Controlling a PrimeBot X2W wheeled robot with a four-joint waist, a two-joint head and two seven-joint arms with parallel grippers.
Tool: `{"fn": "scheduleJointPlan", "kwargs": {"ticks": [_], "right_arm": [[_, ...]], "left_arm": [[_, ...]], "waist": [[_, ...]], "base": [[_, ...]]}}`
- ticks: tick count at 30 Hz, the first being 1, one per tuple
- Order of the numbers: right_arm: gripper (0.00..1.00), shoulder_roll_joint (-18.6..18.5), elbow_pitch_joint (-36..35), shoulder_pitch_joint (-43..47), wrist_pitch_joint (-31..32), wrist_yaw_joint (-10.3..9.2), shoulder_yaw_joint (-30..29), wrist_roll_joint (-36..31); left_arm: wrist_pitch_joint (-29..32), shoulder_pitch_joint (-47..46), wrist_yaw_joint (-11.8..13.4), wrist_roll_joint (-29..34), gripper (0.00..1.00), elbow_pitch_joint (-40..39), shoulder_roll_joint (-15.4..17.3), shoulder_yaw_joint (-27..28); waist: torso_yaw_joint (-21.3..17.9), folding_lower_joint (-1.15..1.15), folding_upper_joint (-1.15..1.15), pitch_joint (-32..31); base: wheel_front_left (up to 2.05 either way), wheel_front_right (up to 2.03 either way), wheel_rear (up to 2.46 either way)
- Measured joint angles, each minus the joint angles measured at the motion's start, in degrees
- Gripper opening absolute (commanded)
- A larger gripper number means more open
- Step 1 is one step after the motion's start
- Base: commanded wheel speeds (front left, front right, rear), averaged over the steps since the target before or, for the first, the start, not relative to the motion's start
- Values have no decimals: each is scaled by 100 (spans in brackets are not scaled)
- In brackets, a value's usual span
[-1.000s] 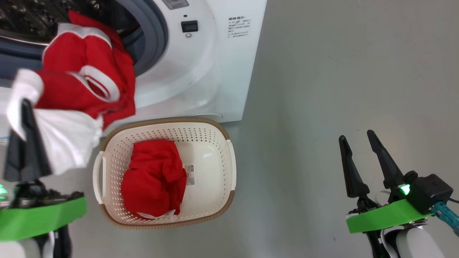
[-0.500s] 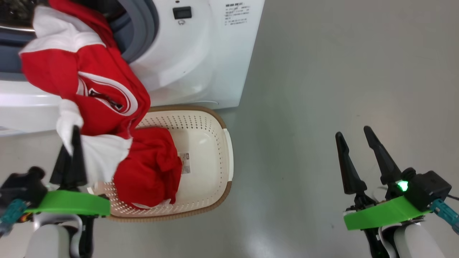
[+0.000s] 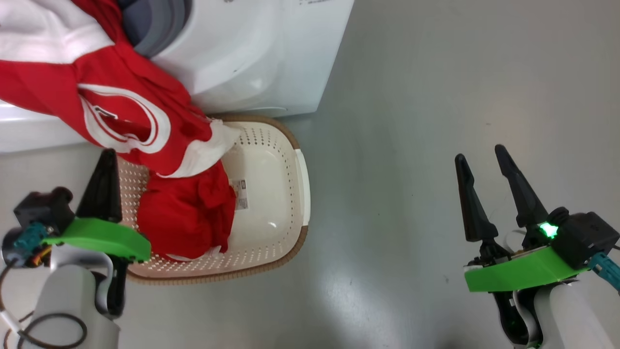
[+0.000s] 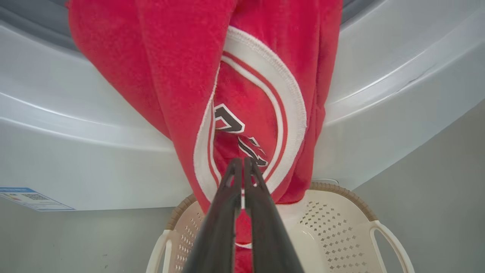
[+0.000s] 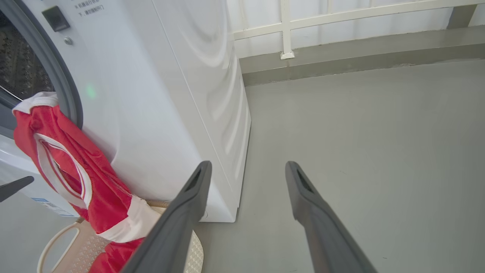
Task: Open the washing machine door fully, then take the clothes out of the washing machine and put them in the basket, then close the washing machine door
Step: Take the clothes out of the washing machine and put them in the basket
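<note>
A red garment with a white ringed logo [image 3: 121, 111] hangs from the washing machine [image 3: 252, 58] opening, its white end drooping into the basket [image 3: 301, 184]. A second red garment [image 3: 184, 218] lies in the basket. My left gripper [image 3: 106, 157] is shut over the basket's left rim, tips just below the hanging garment's edge. In the left wrist view that gripper [image 4: 242, 161] points at the logo [image 4: 257, 113], and I see no fabric pinched. My right gripper [image 3: 479, 154] stands open above bare floor, far right. The washing machine door is out of view.
The grey rubber ring [image 5: 57, 76] and steel drum [image 5: 22, 64] show at the machine's opening. Grey floor [image 3: 411, 121] stretches right of the machine. A white railing [image 5: 288, 30] runs along the back. A dark cable [image 3: 48, 334] loops by my left forearm.
The head camera has tilted down. The white fabric has left my left gripper; the garment now drapes from the opening into the basket. The right gripper has sunk slightly.
</note>
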Motion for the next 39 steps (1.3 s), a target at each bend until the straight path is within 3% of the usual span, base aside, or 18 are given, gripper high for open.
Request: {"fn": "scheduleJointPlan", "kwargs": {"ticks": [9,15,17,21,22,24,25,39], "right_arm": [[100,-2,-16,-76,0,0,0,-3],[100,-2,-15,-77,0,0,0,-12],[100,-2,-12,-77,0,0,0,-19],[100,-3,-11,-77,0,0,-7,-21],[100,-4,-11,-77,0,0,-8,-26],[100,-4,-11,-76,0,0,-13,-26],[100,-5,-11,-76,0,0,-15,-27],[100,-25,10,-65,0,0,-33,-104]], "left_arm": [[0,-180,0,0,3,79,37,-18],[0,-180,0,0,9,60,36,-47],[0,-179,0,0,26,34,35,-65],[0,-175,0,0,49,-113,31,-119],[0,-171,0,0,73,-152,32,-124],[0,-159,0,0,95,-233,33,-130],[0,-149,0,0,100,-276,34,-131],[0,534,0,-44,100,-960,36,-4]], "waist": [[44,0,0,156],[86,0,0,129],[102,0,0,113],[138,0,0,76],[147,0,0,68],[166,0,0,54],[175,1,0,46],[273,0,0,-113]], "base": [[0,0,0],[0,0,0],[0,0,0],[0,0,0],[0,0,0],[0,0,0],[0,0,0],[0,0,0]]}}
